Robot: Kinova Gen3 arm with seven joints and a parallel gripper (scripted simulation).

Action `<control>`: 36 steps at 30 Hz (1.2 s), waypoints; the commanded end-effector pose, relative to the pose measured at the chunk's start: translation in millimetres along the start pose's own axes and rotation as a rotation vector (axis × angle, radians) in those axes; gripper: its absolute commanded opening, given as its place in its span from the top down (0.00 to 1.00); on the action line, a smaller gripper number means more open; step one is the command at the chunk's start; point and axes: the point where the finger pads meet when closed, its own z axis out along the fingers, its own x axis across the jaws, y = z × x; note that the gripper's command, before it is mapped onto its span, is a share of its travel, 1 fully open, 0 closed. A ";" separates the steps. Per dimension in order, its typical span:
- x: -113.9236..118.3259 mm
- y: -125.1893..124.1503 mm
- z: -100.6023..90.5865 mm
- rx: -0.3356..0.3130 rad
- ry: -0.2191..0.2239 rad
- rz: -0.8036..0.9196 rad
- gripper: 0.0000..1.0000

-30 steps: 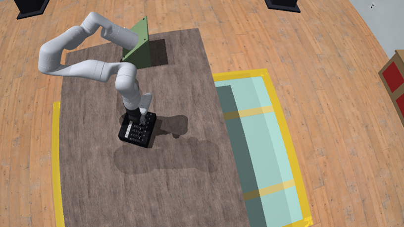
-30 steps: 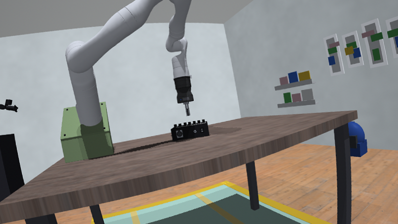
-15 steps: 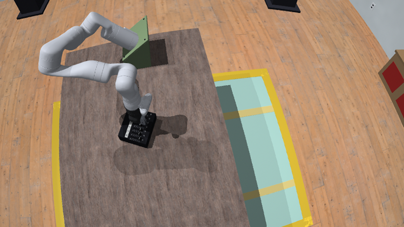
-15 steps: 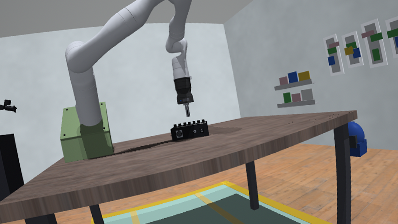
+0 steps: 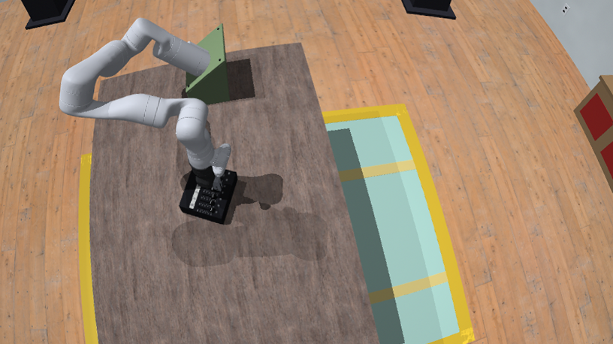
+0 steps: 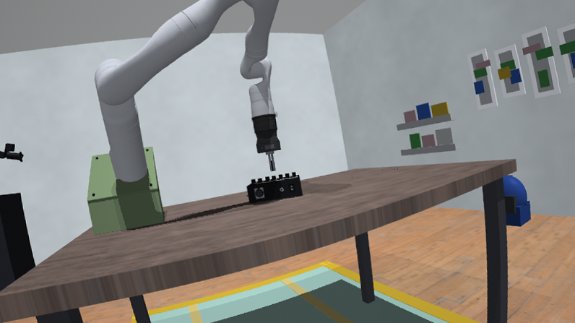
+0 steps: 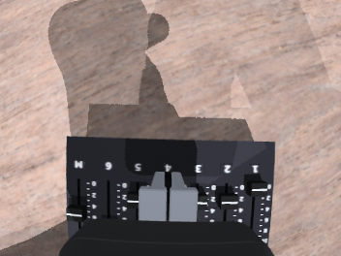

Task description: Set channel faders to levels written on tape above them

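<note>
Item: desk (image 7: 271,154), black, standing flat on the table (image 6: 378,184), near the table's middle, well out from the short edge with the arm's green base (image 6: 102,199), away from every corner.

Channel labels, wrist view, left to right: M, 6, 5, 4, 3, 2, 1, the digits upside down and small, so the reading is unsure.

Faders, left to right: master cap (image 7: 76,213) low in its slot; the next partly hidden by the fingers; two caps (image 7: 228,202) mid-slot; the rightmost cap (image 7: 256,185) higher.

Gripper (image 7: 169,204): fingers clenched tight together, holding nothing, poised above the desk's middle channels, clear of the caps in the exterior view.

Progress: judged early. No cap position can be checked against its level; the levels on the tape can't be read. Probably most channels remain to be set.
</note>
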 end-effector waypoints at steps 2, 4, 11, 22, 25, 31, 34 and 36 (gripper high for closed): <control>-0.1 -0.4 1.9 0.000 0.000 0.000 1.00; -0.1 -0.4 3.2 0.000 0.000 0.000 1.00; 0.0 -0.4 6.7 0.000 0.000 0.000 1.00; 0.1 -0.4 8.6 0.000 0.000 0.000 1.00; 0.1 -0.4 8.7 0.000 0.000 0.000 1.00; 0.1 -0.4 8.7 0.000 0.000 0.000 1.00; 0.1 -0.4 8.7 0.000 0.000 0.000 1.00; 0.1 -0.4 8.7 0.000 0.000 0.000 1.00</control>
